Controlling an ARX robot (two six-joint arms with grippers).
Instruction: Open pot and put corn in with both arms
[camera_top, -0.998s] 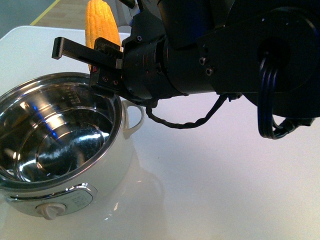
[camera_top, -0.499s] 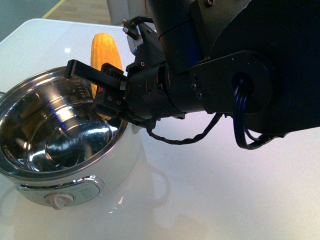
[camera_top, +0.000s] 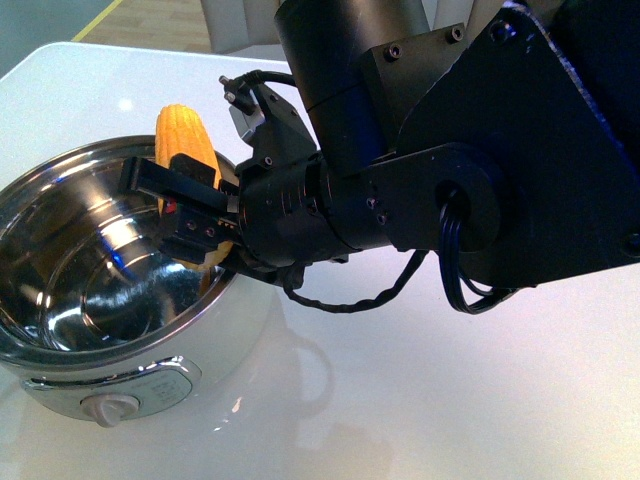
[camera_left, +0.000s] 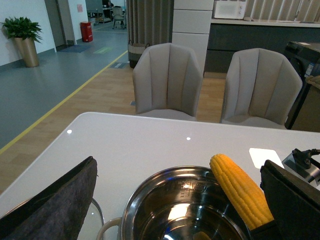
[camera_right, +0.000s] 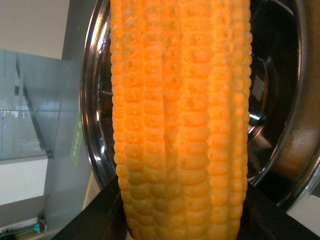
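Now lower than 1 s ago, right fingers (camera_top: 190, 225) pinched corn (camera_top: 185, 150) over pot (camera_top: 60, 290) rim at 3 o'clock; drop seemed near. Left fingers: open.

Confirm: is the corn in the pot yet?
Not yet. The corn is clamped in the right gripper, over the pot rim.

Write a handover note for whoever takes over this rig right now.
Right hand: shut on the corn, held tilted over the pot at its rim.
Left hand: its dark fingers frame the left wrist view; they are wide open, and nothing shows between them.
Done: the pot is open, its steel bowl bare.
Left: lower the corn into the bowl, release it, and withdraw.
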